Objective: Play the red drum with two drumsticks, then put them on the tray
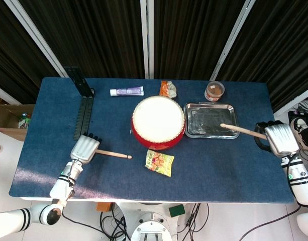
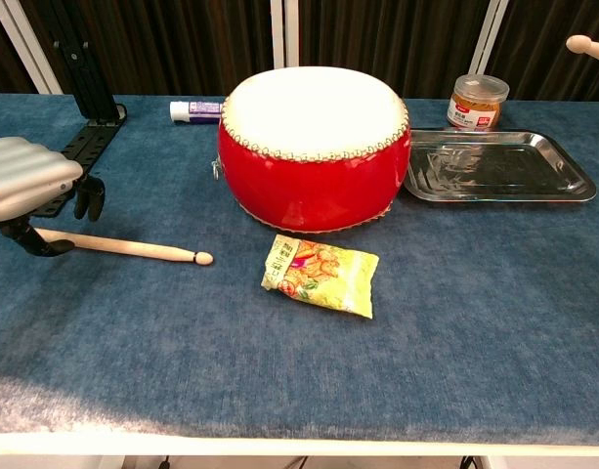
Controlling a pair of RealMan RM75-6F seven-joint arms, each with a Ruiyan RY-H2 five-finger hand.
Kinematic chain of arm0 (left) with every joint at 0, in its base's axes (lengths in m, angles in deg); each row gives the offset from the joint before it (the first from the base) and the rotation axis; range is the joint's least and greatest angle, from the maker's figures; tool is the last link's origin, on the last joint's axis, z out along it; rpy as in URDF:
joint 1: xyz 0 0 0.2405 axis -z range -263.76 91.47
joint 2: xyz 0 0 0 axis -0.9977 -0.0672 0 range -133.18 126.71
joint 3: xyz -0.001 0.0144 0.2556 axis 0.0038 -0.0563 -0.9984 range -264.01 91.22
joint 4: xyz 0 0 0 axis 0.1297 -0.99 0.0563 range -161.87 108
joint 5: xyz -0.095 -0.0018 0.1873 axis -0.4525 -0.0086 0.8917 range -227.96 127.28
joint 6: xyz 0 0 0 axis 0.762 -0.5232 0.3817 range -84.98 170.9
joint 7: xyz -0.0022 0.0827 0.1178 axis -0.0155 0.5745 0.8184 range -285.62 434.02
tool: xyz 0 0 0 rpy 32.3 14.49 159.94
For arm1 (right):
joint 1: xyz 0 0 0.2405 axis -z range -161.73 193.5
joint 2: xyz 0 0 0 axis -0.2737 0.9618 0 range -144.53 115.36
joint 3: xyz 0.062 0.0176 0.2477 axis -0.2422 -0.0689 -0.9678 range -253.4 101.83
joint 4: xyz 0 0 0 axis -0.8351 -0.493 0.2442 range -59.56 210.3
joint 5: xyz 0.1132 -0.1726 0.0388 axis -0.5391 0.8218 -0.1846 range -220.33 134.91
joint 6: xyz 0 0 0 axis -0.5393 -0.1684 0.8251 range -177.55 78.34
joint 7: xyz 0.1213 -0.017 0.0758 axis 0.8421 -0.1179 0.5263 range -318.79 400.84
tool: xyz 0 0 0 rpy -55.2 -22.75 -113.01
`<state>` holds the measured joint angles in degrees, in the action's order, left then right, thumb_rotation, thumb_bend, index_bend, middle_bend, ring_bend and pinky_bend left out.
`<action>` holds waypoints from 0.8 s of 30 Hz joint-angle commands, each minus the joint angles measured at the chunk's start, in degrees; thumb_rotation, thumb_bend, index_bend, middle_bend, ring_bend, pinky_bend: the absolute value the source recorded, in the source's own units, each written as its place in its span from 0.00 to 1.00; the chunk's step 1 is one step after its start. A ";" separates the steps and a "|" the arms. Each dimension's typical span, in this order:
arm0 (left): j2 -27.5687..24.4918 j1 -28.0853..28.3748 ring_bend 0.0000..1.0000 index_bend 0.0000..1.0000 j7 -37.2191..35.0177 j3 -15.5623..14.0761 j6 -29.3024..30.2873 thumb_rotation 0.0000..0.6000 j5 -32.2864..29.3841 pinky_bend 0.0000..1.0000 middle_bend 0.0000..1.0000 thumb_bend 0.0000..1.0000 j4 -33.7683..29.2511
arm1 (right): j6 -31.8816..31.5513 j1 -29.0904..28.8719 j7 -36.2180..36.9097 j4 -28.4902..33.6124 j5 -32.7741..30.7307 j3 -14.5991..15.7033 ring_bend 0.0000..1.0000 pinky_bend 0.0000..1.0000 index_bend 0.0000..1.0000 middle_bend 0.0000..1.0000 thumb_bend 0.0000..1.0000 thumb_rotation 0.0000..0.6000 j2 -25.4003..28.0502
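Observation:
The red drum with its white skin stands mid-table. Just right of it lies the steel tray. My left hand sits left of the drum, fingers still partly open around the butt of a wooden drumstick. That stick lies low along the cloth, tip pointing toward the drum. At the table's right edge, my right hand grips the second drumstick. This one is raised, with its tip over the tray's right half.
A yellow snack packet lies in front of the drum. Behind it are a toothpaste tube, an orange packet and a jar. A black stand occupies the left side.

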<state>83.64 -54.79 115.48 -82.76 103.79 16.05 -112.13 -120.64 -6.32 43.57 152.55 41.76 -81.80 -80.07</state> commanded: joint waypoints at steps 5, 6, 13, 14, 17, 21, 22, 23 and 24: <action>0.52 0.13 0.35 0.44 -0.21 -0.86 -0.35 1.00 -0.41 0.37 0.43 0.30 0.87 | 0.01 -0.04 -0.10 -0.03 0.26 0.12 0.49 0.53 0.92 0.74 0.67 1.00 -0.24; 0.61 0.10 0.35 0.44 -0.22 -0.99 -0.26 1.00 -0.34 0.37 0.43 0.31 0.89 | 0.00 -0.04 -0.13 -0.02 0.31 0.14 0.49 0.53 0.92 0.74 0.67 1.00 -0.25; 1.33 0.44 0.36 0.46 0.11 -1.53 -0.03 1.00 0.15 0.37 0.45 0.33 1.31 | -0.40 0.39 0.08 -0.09 0.27 0.27 0.49 0.53 0.92 0.74 0.67 1.00 -0.21; 1.40 0.50 0.36 0.46 0.21 -1.57 -0.02 1.00 0.20 0.37 0.45 0.33 1.39 | -0.39 0.48 0.11 -0.16 0.21 0.32 0.49 0.53 0.92 0.74 0.67 1.00 -0.23; 1.61 0.75 0.37 0.48 0.52 -1.70 -0.14 1.00 0.24 0.37 0.47 0.35 1.78 | -0.39 0.69 0.32 -0.40 0.06 0.42 0.49 0.53 0.92 0.74 0.67 1.00 -0.30; 1.91 0.79 0.39 0.52 0.18 -1.75 -0.04 1.00 0.22 0.37 0.50 0.38 2.32 | -0.29 0.73 0.46 -0.70 -0.05 0.38 0.49 0.53 0.92 0.74 0.67 1.00 -0.37; 1.97 0.75 0.41 0.54 -0.12 -1.74 0.04 1.00 0.29 0.37 0.52 0.40 2.47 | -0.19 0.70 0.43 -0.74 -0.07 0.39 0.49 0.53 0.92 0.74 0.67 1.00 -0.38; 2.01 0.73 0.42 0.55 -0.38 -1.77 0.02 1.00 0.34 0.37 0.53 0.41 2.68 | -0.11 0.66 0.41 -0.73 -0.07 0.38 0.49 0.53 0.92 0.74 0.67 1.00 -0.40; 1.99 0.74 0.43 0.56 -0.59 -1.87 -0.18 1.00 0.28 0.37 0.55 0.42 2.98 | -0.03 0.61 0.40 -0.70 -0.06 0.38 0.49 0.53 0.92 0.74 0.67 1.00 -0.43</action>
<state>85.59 -54.04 115.05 -84.57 103.68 16.32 -109.31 -120.68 -5.70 43.97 151.84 41.70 -81.42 -80.49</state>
